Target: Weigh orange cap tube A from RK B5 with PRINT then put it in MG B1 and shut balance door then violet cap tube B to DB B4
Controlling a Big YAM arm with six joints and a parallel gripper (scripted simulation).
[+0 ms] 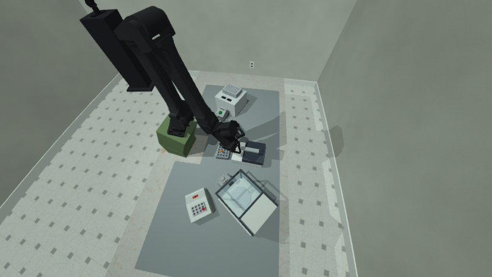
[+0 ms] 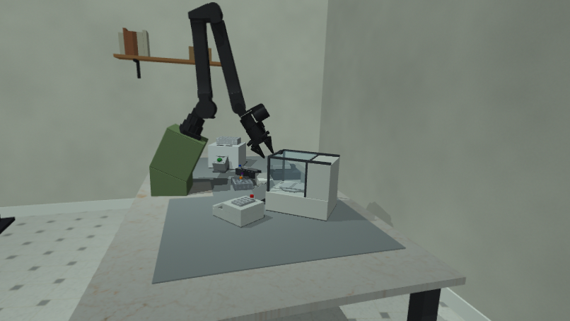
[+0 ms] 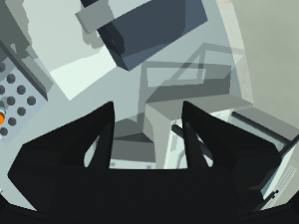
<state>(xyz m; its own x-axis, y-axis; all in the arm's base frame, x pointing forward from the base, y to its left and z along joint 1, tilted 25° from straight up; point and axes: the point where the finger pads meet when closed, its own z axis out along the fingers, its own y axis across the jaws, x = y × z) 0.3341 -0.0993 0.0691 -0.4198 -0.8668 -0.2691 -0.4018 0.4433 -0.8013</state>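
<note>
My gripper (image 2: 265,153) hangs in the air between the tube rack RK (image 1: 222,152) and the balance (image 1: 246,201), near the top edge of the glass box (image 2: 300,181). Its fingers stand partly open with nothing between them. Tube A's orange cap (image 1: 220,151) shows in the rack, left of the fingers, and also at the left edge of the wrist view (image 3: 1,118). A small blue-violet cap (image 2: 239,165) shows near the rack. The dry block DB (image 1: 198,205) stands left of the balance. I cannot tell where the balance's top pane stands.
A dark grey box (image 1: 254,152) sits right beside the rack, under the wrist. The white mixer (image 1: 230,99) with a green button stands behind. A red-capped tube (image 1: 202,208) sits in the dry block. The arm's green base (image 1: 176,139) is to the left.
</note>
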